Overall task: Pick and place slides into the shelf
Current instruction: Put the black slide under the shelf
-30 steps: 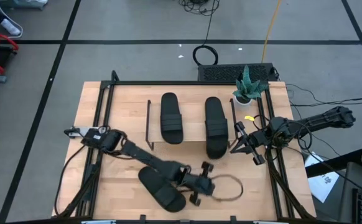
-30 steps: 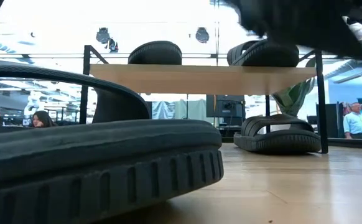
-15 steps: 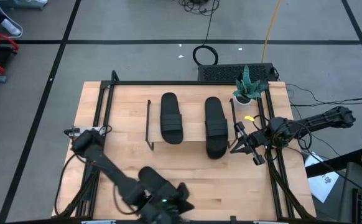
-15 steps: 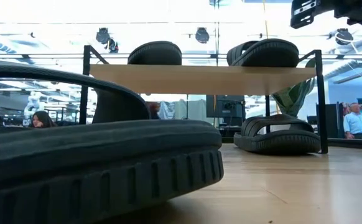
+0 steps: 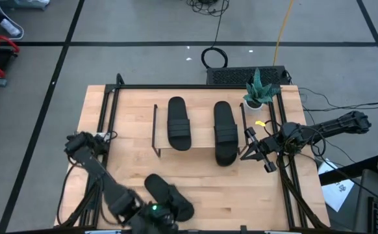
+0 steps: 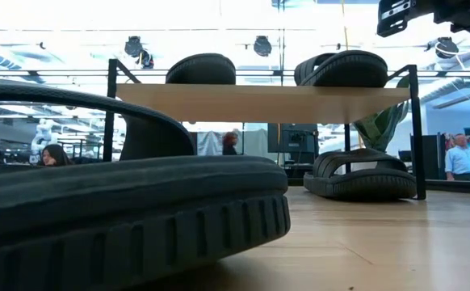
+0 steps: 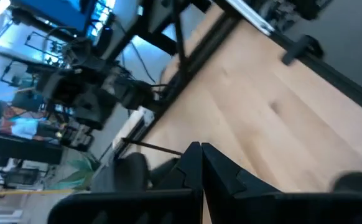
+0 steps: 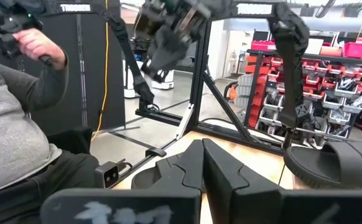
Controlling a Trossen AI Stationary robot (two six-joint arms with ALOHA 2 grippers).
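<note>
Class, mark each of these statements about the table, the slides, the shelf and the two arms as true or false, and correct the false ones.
1. Two slides lie on top of the shelf. True.
2. A third slide lies on the table under the shelf. True.
3. The fourth slide is already on the shelf. False: it lies on the table near its front edge.
4. The right gripper holds a slide. False: it is shut and empty, beside the shelf's right end.
5. A potted plant stands on the shelf. False: it stands at the table's far right corner, off the shelf.
</note>
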